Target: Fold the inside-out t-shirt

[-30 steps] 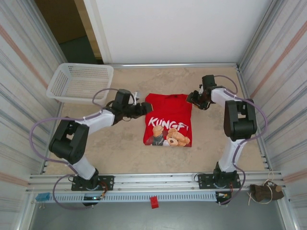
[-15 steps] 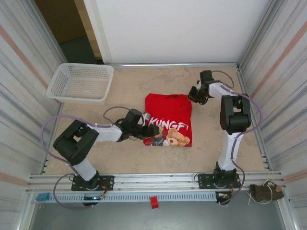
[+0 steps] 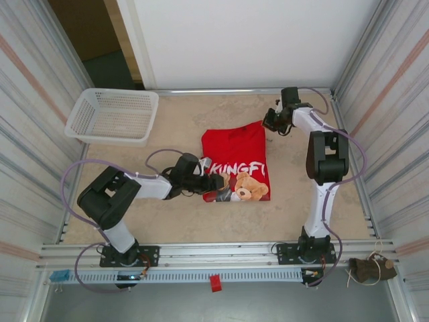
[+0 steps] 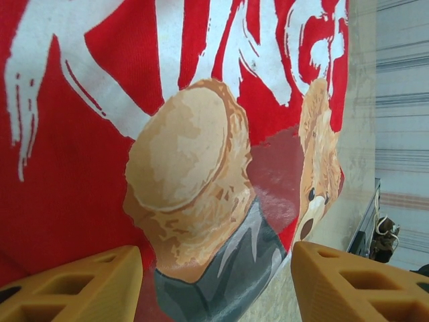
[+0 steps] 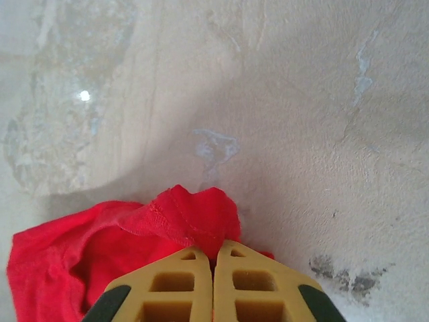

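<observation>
Beige mottled tabletop (image 3: 181, 221), striped curtains on both sides. At centre, red t-shirt (image 3: 234, 144), folded into a rough rectangle, white lettering and bear print facing up. At the cloth's eight o'clock edge, left gripper (image 3: 213, 182), spread wide, yellow fingers (image 4: 74, 282) either side of the print; contact with the fabric unclear. At the one o'clock corner, right gripper (image 3: 269, 125), closed tight, pinching a bunched tip of red cloth. White mesh basket (image 3: 110, 139) at ten o'clock, well apart.
</observation>
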